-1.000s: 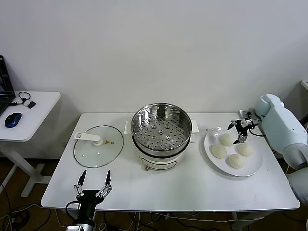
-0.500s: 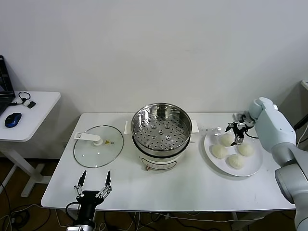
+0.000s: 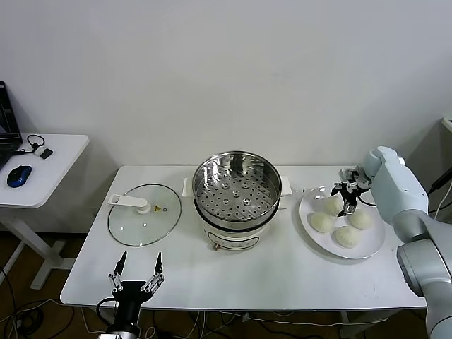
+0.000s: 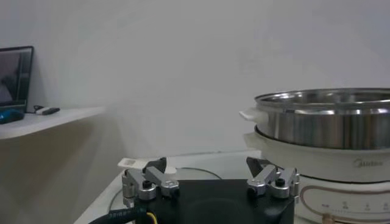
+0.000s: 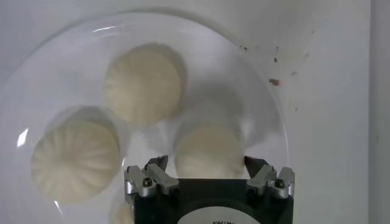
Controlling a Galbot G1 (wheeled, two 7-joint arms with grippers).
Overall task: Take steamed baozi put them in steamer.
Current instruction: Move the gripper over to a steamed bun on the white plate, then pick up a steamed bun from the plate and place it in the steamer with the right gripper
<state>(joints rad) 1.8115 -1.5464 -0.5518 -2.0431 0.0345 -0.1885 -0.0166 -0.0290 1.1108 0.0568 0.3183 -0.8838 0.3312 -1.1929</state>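
Four steamed baozi [image 3: 339, 221] sit pleats-up on a white plate [image 3: 374, 244] at the right end of the worktop [image 3: 282, 275]; being round, they show no long axis. The right gripper [image 3: 347, 200] points down over the plate's far side, its jaws apart on either side of one bun [image 5: 208, 152], as the right wrist view shows; whether they touch it cannot be told. That view shows two more buns whole and a sliver of the fourth. The single steamer [image 3: 237, 198] stands upright and open at the worktop's middle, its perforated tray bare. One glass lid [image 3: 144, 214] lies flat to its left. The left gripper [image 3: 135, 277] waits at the near edge, jaws apart, pointing toward the back wall.
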